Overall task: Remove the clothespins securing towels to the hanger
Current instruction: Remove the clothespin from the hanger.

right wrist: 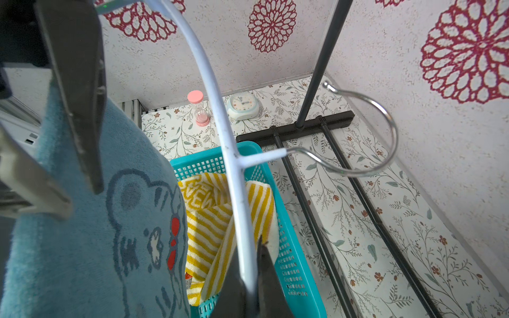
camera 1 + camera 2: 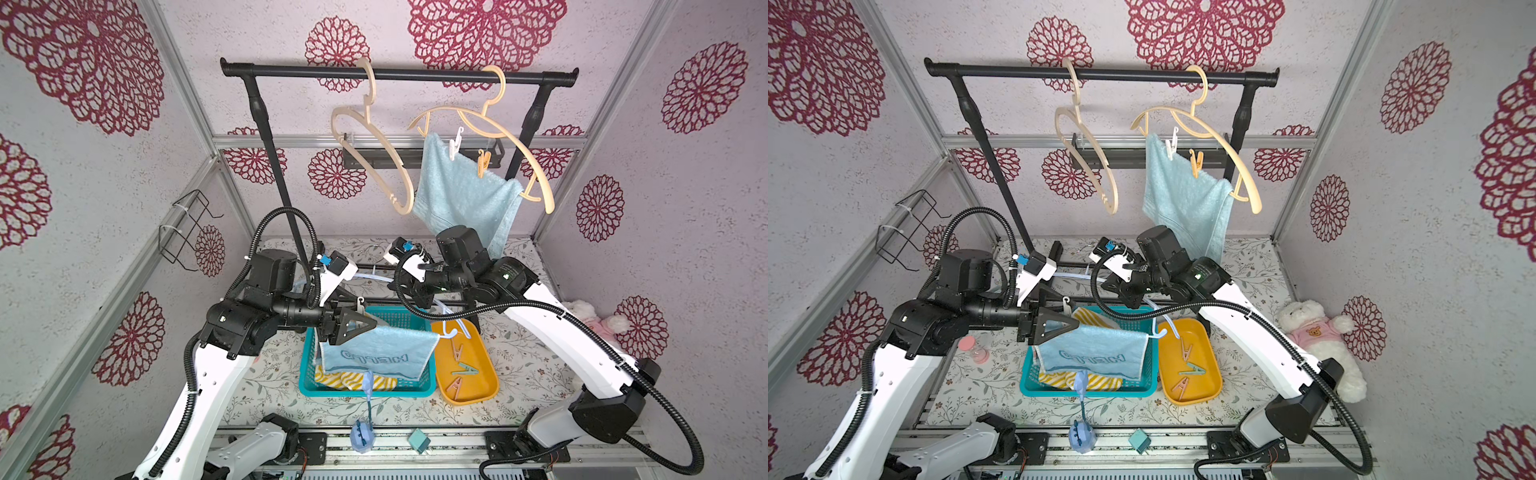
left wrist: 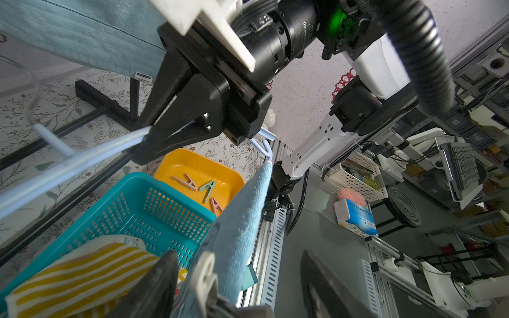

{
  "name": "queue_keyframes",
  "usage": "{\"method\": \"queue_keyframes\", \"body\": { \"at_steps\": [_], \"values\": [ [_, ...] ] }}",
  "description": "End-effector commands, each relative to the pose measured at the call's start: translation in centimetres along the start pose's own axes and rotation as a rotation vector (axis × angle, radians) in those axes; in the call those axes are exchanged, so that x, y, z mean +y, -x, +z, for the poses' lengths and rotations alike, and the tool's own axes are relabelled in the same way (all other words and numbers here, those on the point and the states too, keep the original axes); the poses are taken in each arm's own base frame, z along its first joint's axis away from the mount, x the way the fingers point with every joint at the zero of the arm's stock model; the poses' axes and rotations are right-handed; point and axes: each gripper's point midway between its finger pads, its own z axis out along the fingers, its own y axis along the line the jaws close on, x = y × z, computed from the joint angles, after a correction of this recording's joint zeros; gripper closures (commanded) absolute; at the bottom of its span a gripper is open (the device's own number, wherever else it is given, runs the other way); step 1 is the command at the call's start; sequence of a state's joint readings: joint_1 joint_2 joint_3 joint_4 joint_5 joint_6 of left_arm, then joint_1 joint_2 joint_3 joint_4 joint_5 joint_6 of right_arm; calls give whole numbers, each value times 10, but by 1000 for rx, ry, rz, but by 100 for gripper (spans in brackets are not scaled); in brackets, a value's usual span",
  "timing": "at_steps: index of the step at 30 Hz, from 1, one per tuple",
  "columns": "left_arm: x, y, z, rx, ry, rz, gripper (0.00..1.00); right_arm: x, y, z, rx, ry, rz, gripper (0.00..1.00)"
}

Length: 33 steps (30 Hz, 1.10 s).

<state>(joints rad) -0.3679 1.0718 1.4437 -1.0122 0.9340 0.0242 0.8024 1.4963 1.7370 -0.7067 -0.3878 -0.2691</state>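
The right hand [image 1: 252, 261] is pressed together on the thin rod of a pale blue hanger [image 1: 220, 115], holding it out above the teal basket [image 2: 305, 365]. The light blue "HELLO" towel [image 2: 374, 353] is draped over that hanger, with a white clothespin [image 3: 205, 272] clipped at its upper corner. The left hand [image 3: 237, 258] is at that corner with its fingers spread wide, the clothespin and the towel edge between them. Whether either finger touches the pin I cannot tell. The yellow-striped towel [image 2: 353, 380] lies crumpled in the basket. Just beside it on the tabletop [image 2: 519, 353] sits a yellow tray [image 2: 478, 345] with three loose clothespins [image 2: 465, 368] in it. Up on the black rail [image 2: 395, 72], a beige hanger [image 2: 548, 201] carries the plain blue towel [image 2: 461, 191], pinned by a white peg [image 2: 456, 143] and an orange peg [image 2: 483, 162].
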Motion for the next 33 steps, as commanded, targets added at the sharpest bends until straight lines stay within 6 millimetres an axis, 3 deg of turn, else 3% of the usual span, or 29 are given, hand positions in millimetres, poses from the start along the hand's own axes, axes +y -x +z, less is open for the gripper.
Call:
{"method": "queue_keyframes", "body": {
  "at_steps": [1,6,17,33],
  "values": [
    [-3,4,1,-14,-23,31,30,8,29,-15,-93,27,-17,100],
    [-1,2,4,-7,-33,24,43,10,30,-15,-95,45,-13,100],
    [-5,2,3,-13,-52,33,54,11,32,-15,-92,85,10,100],
    [-7,-5,4,0,-73,25,58,7,33,-15,-92,108,36,100]
  ]
}}
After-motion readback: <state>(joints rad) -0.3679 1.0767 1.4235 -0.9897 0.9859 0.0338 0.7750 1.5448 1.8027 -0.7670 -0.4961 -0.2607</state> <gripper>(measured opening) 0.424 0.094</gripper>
